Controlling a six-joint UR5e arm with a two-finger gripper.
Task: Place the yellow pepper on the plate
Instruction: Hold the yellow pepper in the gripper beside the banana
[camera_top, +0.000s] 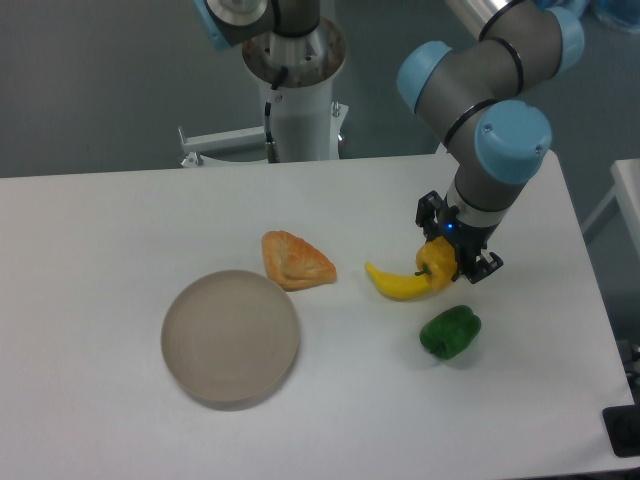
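Overhead, my arm (490, 90) reaches in from the upper right, its grey links and blue joint caps folding down over the right half of the white table (120, 220), wrist pointing nearly straight down. No lettering or brand mark can be read anywhere on it. Well to the left, the plate (231, 338) sits flat and bare near the table's front edge. Just above and right of it lies the orange-brown pastry (295, 260), its point aimed right. A banana (400, 284) curves beside my tool, its right end hidden under the yellow pepper (437, 260). A green pepper (450, 332) rests just below. My gripper (452, 255) is clenched on the yellow pepper, one black finger on each side. Whether the pepper is lifted or resting on the table I cannot tell; its stem and long axis are hidden.
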